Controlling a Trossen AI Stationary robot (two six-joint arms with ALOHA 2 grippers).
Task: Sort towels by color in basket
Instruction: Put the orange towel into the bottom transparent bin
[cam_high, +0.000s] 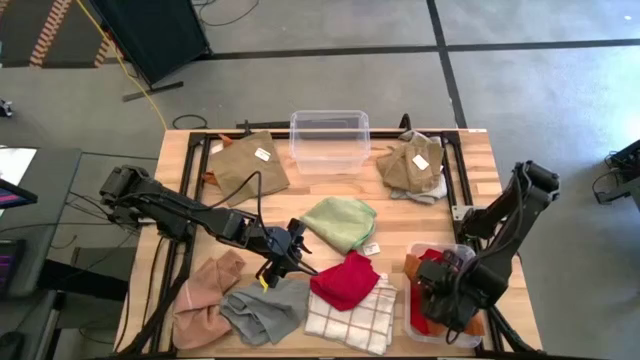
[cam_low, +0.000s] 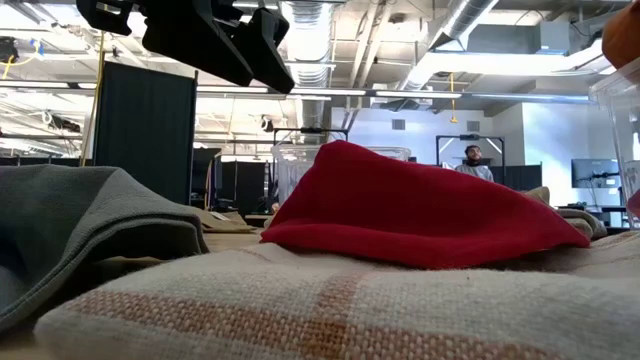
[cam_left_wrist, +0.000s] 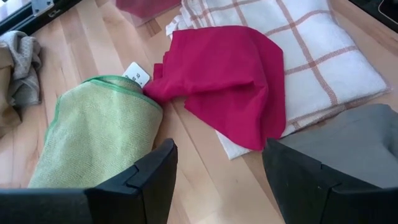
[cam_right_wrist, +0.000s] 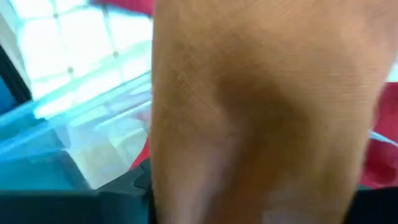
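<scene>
The left gripper (cam_high: 292, 262) is hovering low over the bench (cam_high: 470, 180) with its fingers (cam_left_wrist: 140, 186) partly open and holding nothing, between the grey towel (cam_high: 262, 308) and the red towel (cam_high: 345, 280). The red towel is lying partly on the white checked towel (cam_high: 350, 318), and the light green towel (cam_high: 340, 222) is sitting just beyond it, a white tag at its edge. A pink towel (cam_high: 205, 295) is lying beside the grey one. Two tan towels (cam_high: 245, 162) (cam_high: 410, 160) are resting at the far side, flanking an empty clear bin (cam_high: 330, 140). The right gripper (cam_high: 445, 305) is hanging over a second clear bin (cam_high: 452, 252) at the near right corner, where red cloth is already lying; a rust-orange towel (cam_right_wrist: 267, 112) is draping right in front of its camera, so whether it is gripping is something I cannot tell
</scene>
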